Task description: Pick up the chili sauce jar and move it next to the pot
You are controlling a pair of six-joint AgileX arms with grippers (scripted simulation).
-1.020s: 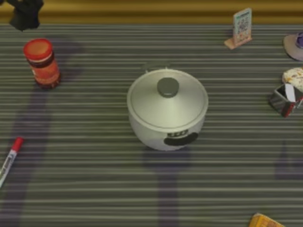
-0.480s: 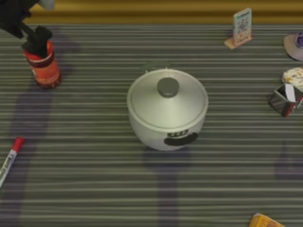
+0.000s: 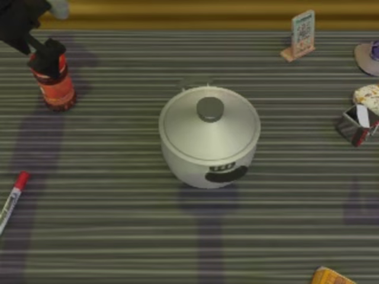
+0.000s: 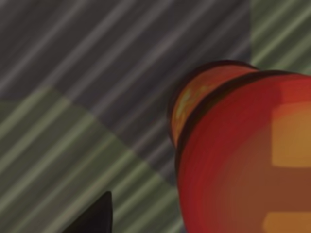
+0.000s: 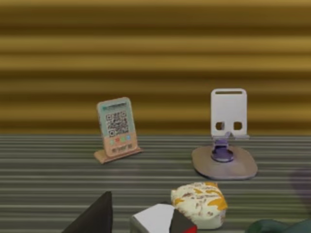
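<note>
The chili sauce jar [image 3: 57,89] stands upright at the far left of the table, with a red lid and an orange-red label. My left gripper [image 3: 42,52] is down over its lid, open, its black fingers on either side of the top. In the left wrist view the jar [image 4: 243,160] fills the right side of the frame, and a gap shows between it and the one visible finger [image 4: 97,218]. The silvery pot [image 3: 208,136], with its domed lid and grey knob, sits mid-table, well to the right of the jar. My right arm is out of the top view; one finger [image 5: 97,218] shows in its wrist view.
A red-capped marker pen [image 3: 13,198] lies at the left edge. A QR-code stand [image 3: 303,32], a purple phone stand [image 3: 370,56], a speckled bun [image 3: 367,94] and a grey-and-red box [image 3: 357,125] crowd the right side. A yellow object [image 3: 331,277] sits at the front right.
My left gripper came down from the far left corner onto the jar's lid, covering it. In the last half second it barely shifted. The jar has stayed in place.
</note>
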